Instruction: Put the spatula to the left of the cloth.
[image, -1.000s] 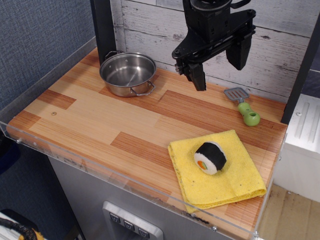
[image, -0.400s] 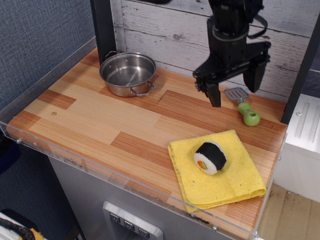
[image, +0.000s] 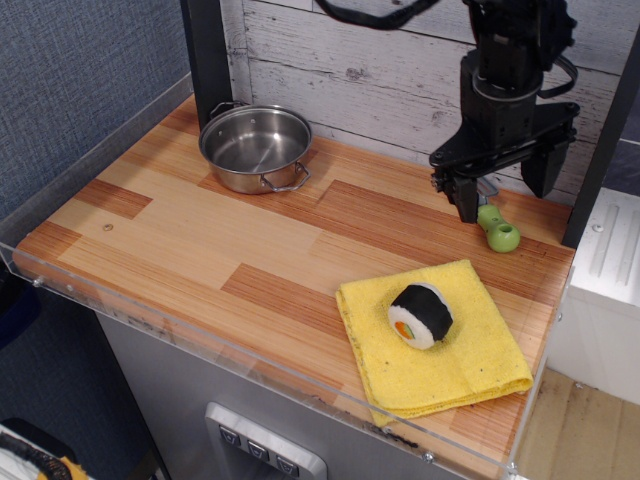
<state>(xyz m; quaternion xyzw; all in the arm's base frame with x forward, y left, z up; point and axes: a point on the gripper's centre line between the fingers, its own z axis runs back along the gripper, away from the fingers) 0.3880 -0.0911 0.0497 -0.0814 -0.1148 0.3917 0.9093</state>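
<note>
Pincer spread wide above the spatula at the counter's back right

The spatula (image: 497, 228) lies flat beneath and between the spread fingers of the gripper (image: 505, 189), only its green handle and a bit of its grey blade showing. It looks light, stiff and smooth; the chunky handle seems the surest place to pinch. The cloth (image: 470, 350), carrying a sushi roll (image: 420, 315), lies nearer the front; the pot (image: 255, 147) sits far left.

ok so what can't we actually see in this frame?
One view only, observation.image:
- Spatula: its blade is mostly hidden behind the end effector; only the green handle and a bit of grey blade show.
- End effector: fingers apart, but whether it touches the spatula cannot be told; the near finger blocks that spot.
- Arm: cut off by the top edge.
- Cloth: the sushi roll covers part of it.
</note>
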